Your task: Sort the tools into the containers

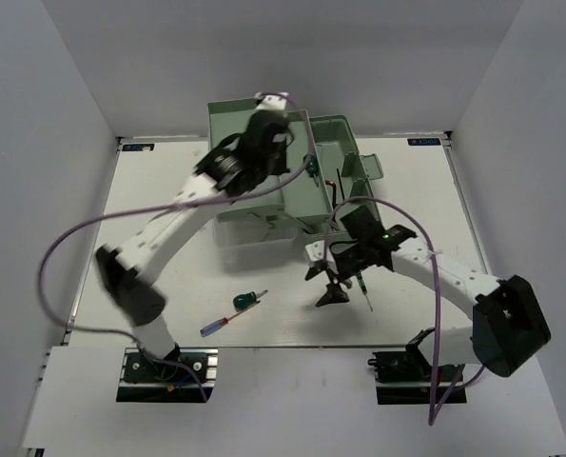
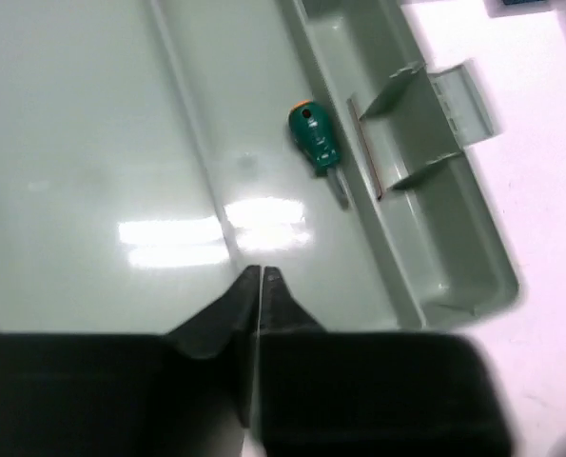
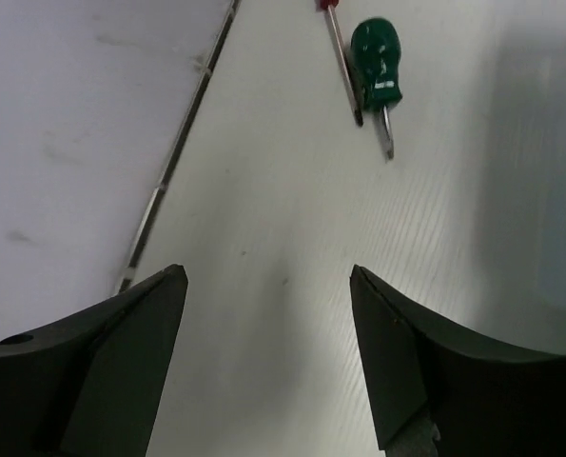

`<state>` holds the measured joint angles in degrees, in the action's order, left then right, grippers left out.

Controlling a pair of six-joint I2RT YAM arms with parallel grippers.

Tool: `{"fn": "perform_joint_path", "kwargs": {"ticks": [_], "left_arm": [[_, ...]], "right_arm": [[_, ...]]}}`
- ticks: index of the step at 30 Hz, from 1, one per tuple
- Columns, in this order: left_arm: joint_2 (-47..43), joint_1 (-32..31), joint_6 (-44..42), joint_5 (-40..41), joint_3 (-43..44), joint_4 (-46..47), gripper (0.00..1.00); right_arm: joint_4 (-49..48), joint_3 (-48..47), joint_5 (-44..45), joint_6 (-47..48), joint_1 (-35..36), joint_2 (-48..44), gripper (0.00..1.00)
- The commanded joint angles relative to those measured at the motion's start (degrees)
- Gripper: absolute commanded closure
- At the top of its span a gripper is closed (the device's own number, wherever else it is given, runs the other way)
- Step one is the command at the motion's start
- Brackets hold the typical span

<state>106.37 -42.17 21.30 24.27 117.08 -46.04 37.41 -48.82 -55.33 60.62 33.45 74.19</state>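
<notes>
My left gripper [image 2: 261, 276] hangs shut, empty, over the toolbox [image 2: 92, 143]; my right gripper [image 3: 268, 286] gapes wide, the green screwdriver [image 3: 376, 52] lying left of it, apt to roll if I clip it.

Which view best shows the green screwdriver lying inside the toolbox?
Left wrist: the green screwdriver lies close and unobstructed on the toolbox floor. Top external shows only a small green sliver beside the left arm. Right wrist does not show it.

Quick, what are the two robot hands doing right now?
Left gripper: closed, holding nothing.
Right gripper: open, empty.
</notes>
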Motion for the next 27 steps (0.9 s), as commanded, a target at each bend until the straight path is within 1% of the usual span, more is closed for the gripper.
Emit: {"fn": "perform_joint_path", "kwargs": {"ticks": [1, 2, 3, 4, 5, 6, 7, 8, 9, 10, 11, 12, 13, 14, 16, 20, 23, 27], "left_arm": [[-22.91, -0.63, -0.12, -0.63, -18.10, 4.02, 0.89], [-27.22, -0.63, 0.84, -0.63, -21.94, 4.03, 0.89], [-34.40, -0.63, 3.55, 0.33, -27.90, 0.29, 0.88], [-37.52, -0.63, 5.05, 1.12, -30.48, -2.01, 0.84], [-40.33, -0.63, 6.98, 1.82, -32.77, -4.47, 0.71], [-43.15, -0.63, 8.74, 1.83, -35.05, -6.32, 0.63], [-48.39, -0.63, 11.63, 1.83, -39.95, -8.86, 0.56], [-50.71, -0.63, 13.66, 1.83, -44.26, -10.11, 0.47], [-52.82, -0.63, 16.73, 1.31, -46.30, -10.82, 0.44], [-56.58, -0.63, 18.15, 1.30, -48.06, -11.69, 0.43], [-58.01, -0.63, 19.73, 1.30, -50.87, -12.40, 0.43], [-59.07, -0.63, 23.05, 1.30, -51.94, -13.54, 0.42], [-60.47, -0.63, 24.39, 1.91, -53.52, -15.90, 0.42], [-60.49, -0.63, 25.27, 1.92, -54.14, -16.70, 0.42], [-61.28, -0.63, 27.47, 1.31, -55.28, -18.81, 0.42], [-63.73, -0.63, 28.18, 0.78, -57.14, -20.31, 0.41], [-64.27, -0.10, 28.80, 0.78, -57.14, -22.68, 0.41], [-66.28, -0.10, 29.41, 0.78, -57.14, -24.62, 0.41]], "right_arm": [[-17.34, 0.83, 6.70, -1.72, 6.17, 2.43, 0.25], [-19.54, 1.18, 9.25, -4.00, 10.10, 3.93, 0.27], [-25.66, 1.70, 10.67, -4.54, 11.36, 5.51, 0.30], [-27.37, 1.62, 13.47, -5.42, 12.59, 6.22, 0.30], [-31.22, 1.71, 16.71, -7.69, 16.17, 7.79, 0.30], [-32.56, 1.19, 19.10, -7.97, 17.25, 9.37, 0.30], [-34.31, 0.05, 20.25, -8.15, 19.09, 10.61, 0.30], [-34.16, -1.88, 23.13, -8.41, 20.85, 14.10, 0.30], [-33.29, -4.07, 23.86, -8.50, 22.34, 15.44, 0.30], [-33.19, -5.05, 24.65, -8.59, 22.88, 16.67, 0.30], [-33.45, -6.36, 26.40, -8.50, 23.93, 19.82, 0.30], [-34.15, -7.68, 26.94, -8.59, 24.90, 20.63, 0.30], [-34.07, -9.18, 27.46, -8.24, 25.34, 21.42, 0.30], [-34.16, -9.97, 29.30, -8.15, 26.30, 24.30, 0.30], [-34.16, -12.68, 31.06, -8.15, 26.84, 26.78, 0.30], [-32.85, -15.34, 31.07, -6.05, 27.10, 30.22, 0.30], [-31.43, -16.57, 29.93, -3.76, 27.37, 31.89, 0.33], [-29.16, -19.11, 27.83, -4.72, 27.54, 33.12, 0.36]]}}
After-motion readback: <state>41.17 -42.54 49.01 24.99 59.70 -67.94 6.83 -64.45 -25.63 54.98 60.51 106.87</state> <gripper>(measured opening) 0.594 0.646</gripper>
